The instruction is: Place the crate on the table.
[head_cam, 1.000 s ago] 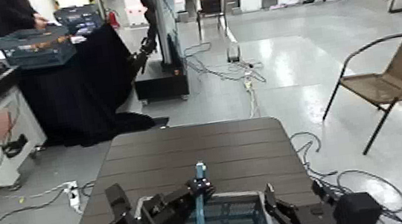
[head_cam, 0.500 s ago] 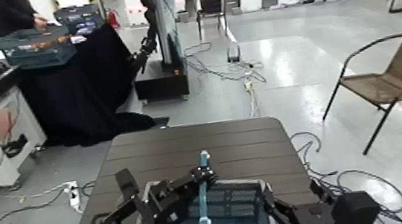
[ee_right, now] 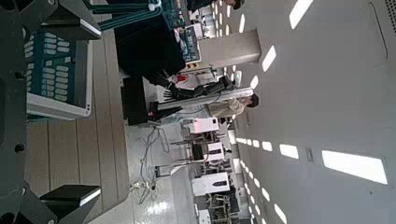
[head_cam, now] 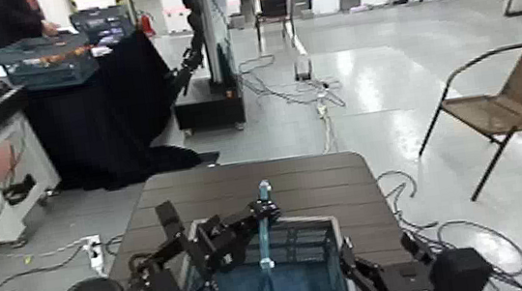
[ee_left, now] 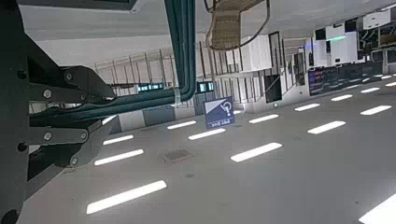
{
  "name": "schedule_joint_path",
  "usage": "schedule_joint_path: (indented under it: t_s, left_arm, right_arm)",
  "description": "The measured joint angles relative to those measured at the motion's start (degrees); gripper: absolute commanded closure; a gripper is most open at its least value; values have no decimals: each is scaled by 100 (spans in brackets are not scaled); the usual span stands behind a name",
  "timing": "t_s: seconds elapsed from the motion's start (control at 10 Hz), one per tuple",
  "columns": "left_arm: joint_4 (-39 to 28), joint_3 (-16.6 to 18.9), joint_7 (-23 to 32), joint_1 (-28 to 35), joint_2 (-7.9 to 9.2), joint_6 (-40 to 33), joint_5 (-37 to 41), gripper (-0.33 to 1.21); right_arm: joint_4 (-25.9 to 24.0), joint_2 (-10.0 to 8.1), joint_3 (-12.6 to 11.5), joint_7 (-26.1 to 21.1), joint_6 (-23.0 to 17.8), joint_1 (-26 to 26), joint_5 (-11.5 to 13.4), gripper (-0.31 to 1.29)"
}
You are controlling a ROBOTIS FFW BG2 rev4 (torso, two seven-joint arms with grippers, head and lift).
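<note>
Head view: crate sitting over near half of the table, long sides parallel to table edges, thin light-blue handle standing upright at centre. Left gripper reaching in from left side, pinching upper part of handle. Right gripper low at right wall of crate, just beside grey rim; fingers spread. Wicker chair standing on floor well apart to right. Black-draped table far left, carrying darker teal crates; person standing behind.

Left wrist view: camera aimed upward; ceiling light strips and teal bars of handle crossing frame, dark finger along one side.

Right wrist view: crate wall and brown table planks visible between dark gripper fingers, set apart
</note>
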Motion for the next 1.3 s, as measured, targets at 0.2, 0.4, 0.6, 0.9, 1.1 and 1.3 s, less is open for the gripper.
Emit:
schedule_joint_path:
  t_s: [0.2, 0.4, 0.6, 0.9, 1.1, 1.3]
  left_arm:
    - [414, -175, -265, -265, 1, -108, -73, 119]
    - [836, -332, -537, -511, -13, -207, -208, 119]
    - [1199, -440, -686, -701, -41, -301, -264, 119]
    - [1519, -536, -815, -868, -82, -341, -282, 119]
    - [1623, -548, -857, -902, -100, -340, -285, 119]
    - [1690, -554, -883, -917, -111, -340, -286, 118]
  right_arm:
    - [5, 0, 12, 0, -9, -12, -7, 14]
    - [6, -7, 22, 4, -11, -25, -11, 14]
    - [6, -9, 34, 4, -11, -31, -11, 14]
    - [6, -9, 49, 8, -11, -39, -11, 14]
    - [6, -9, 56, 9, -19, -47, -11, 14]
    - [6, -8, 63, 9, -20, -50, -14, 14]
